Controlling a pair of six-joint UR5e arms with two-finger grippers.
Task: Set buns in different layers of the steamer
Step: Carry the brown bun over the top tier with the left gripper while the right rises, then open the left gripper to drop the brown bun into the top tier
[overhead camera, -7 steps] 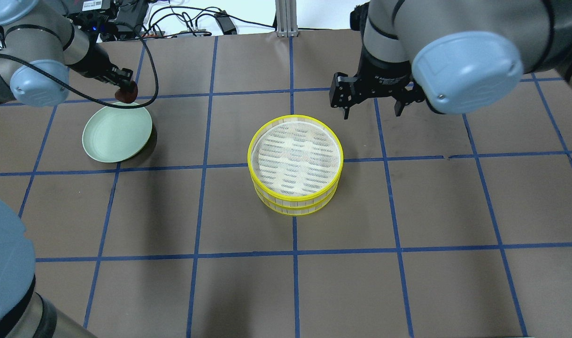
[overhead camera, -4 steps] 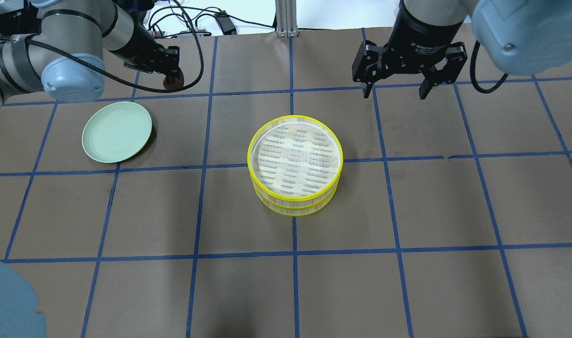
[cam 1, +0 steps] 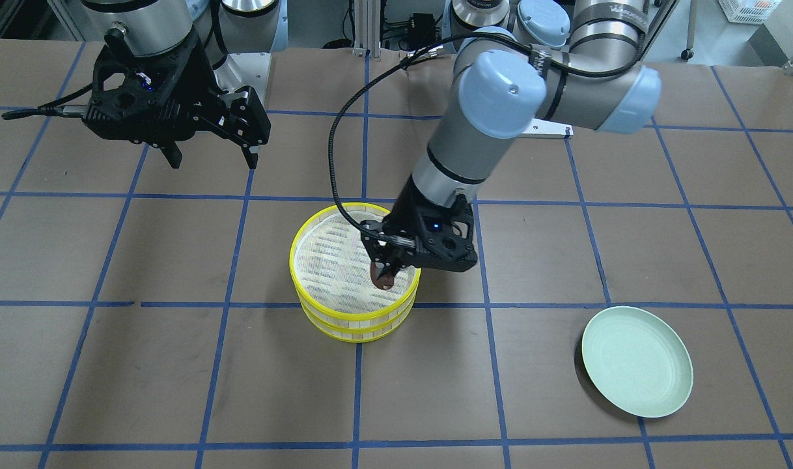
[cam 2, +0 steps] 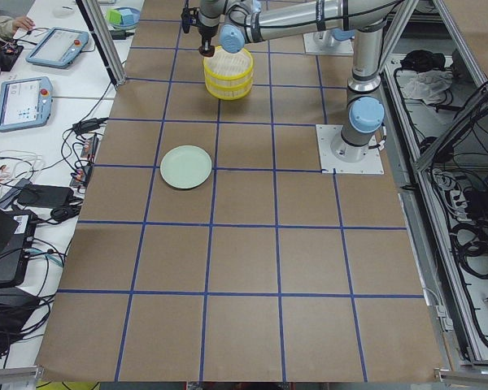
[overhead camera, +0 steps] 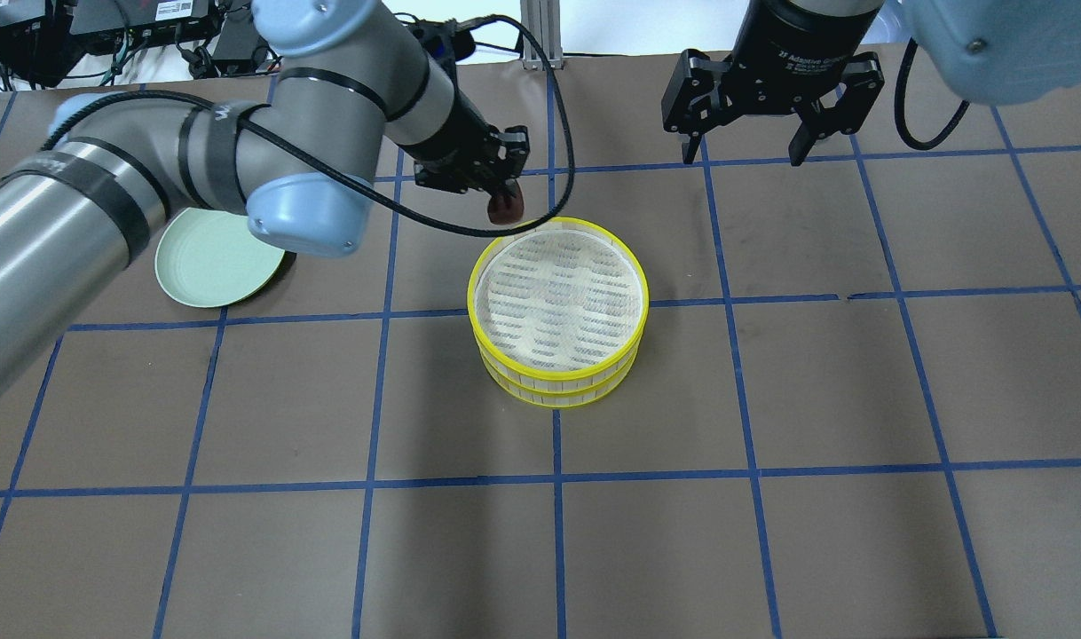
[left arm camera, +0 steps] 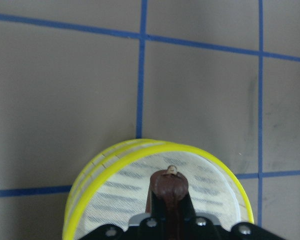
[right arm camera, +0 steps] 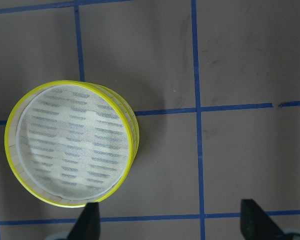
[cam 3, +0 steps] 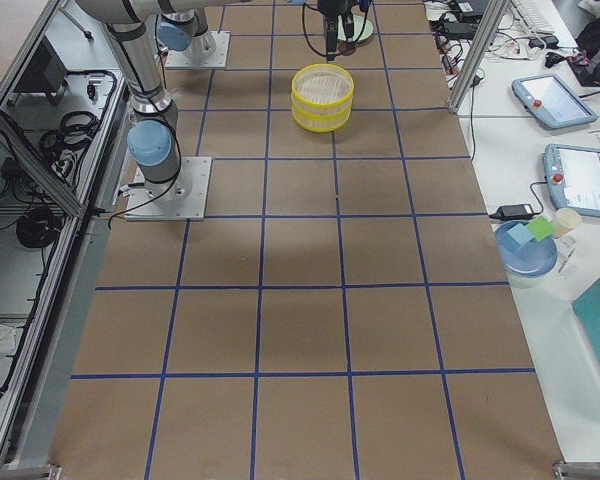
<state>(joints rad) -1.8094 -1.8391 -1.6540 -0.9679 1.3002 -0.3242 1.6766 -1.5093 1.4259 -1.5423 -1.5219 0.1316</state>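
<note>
we note one pale green plate (overhead camera: 212, 268) at the left of the brown table (overhead camera: 860, 382), partly under the left arm (overhead camera: 239, 151). next, the left gripper (overhead camera: 503, 199), clenched on the dark reddish-brown bun (overhead camera: 507, 210). the bun hangs over the far-left edge of the steamer layers (overhead camera: 558, 302); we cannot tell if it touches the mesh. the layers are two trays, stacked at table centre. the right gripper (overhead camera: 743, 161) has its fingers spread with nothing between them. it sits far right of the stack, well apart from it.

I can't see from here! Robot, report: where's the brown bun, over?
Left gripper shut on brown bun, above top tray near its rim. Right gripper open, off to the side. Nothing blocks the tray.
</note>
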